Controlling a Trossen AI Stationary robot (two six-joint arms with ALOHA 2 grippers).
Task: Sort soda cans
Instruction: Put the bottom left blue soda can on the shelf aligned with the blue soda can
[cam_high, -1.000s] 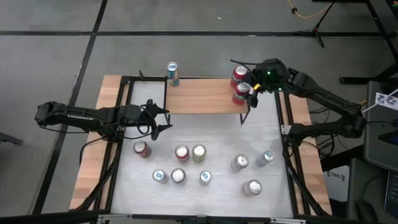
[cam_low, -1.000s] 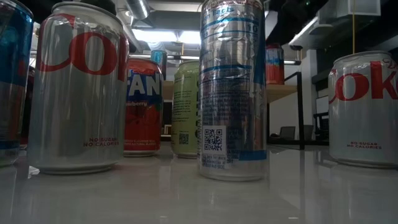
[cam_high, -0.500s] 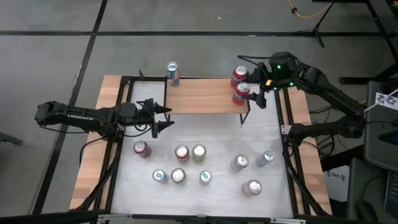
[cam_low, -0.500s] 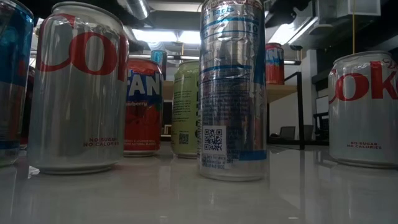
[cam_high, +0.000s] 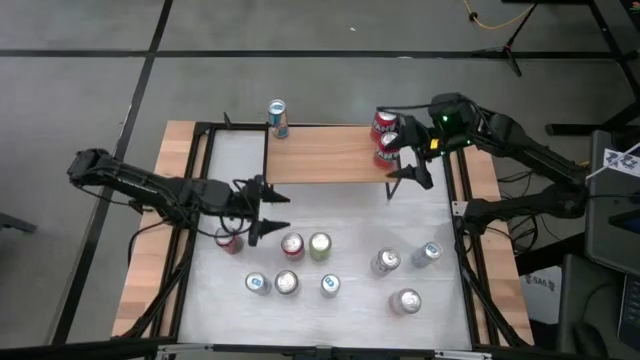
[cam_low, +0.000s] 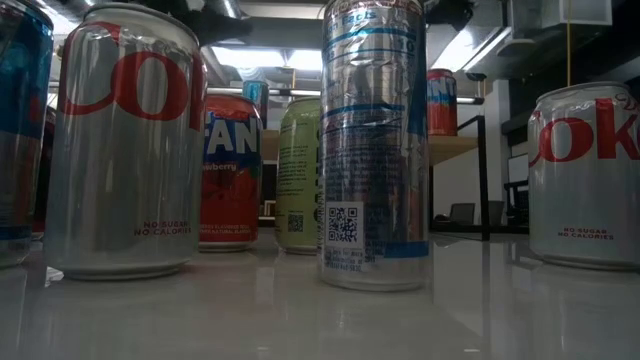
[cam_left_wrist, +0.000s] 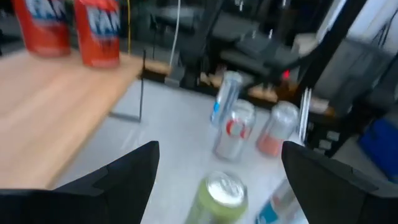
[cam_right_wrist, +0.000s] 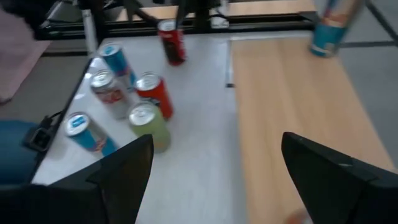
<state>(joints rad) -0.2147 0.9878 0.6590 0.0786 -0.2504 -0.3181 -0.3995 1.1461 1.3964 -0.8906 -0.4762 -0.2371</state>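
Left gripper (cam_high: 268, 212) has swung over toward the red can (cam_high: 229, 240), fingers spread wide. Right gripper (cam_high: 412, 172), open-jawed, backs off the shelf's two red cans (cam_high: 384, 137).

shiny metal soda cans (cam_low: 373, 140), glossy white table (cam_low: 300, 320), matt wooden shelf (cam_high: 325, 155).

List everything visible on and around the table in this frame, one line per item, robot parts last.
Red cans on shelf: two, red, one behind the other at the wooden shelf's right end.
Blue-white can: one, at the shelf's far left corner.
Cans on white tabletop: nine, upright; red, silver-grey, light blue and one pale green.
Wooden shelf: one, light brown, raised along the table's far side.
Table: one, white top, black frame, wooden side boards.
Left pincer: open, empty, above the tabletop beside the leftmost red can.
Right pincer: open, empty, just off the shelf's right end.
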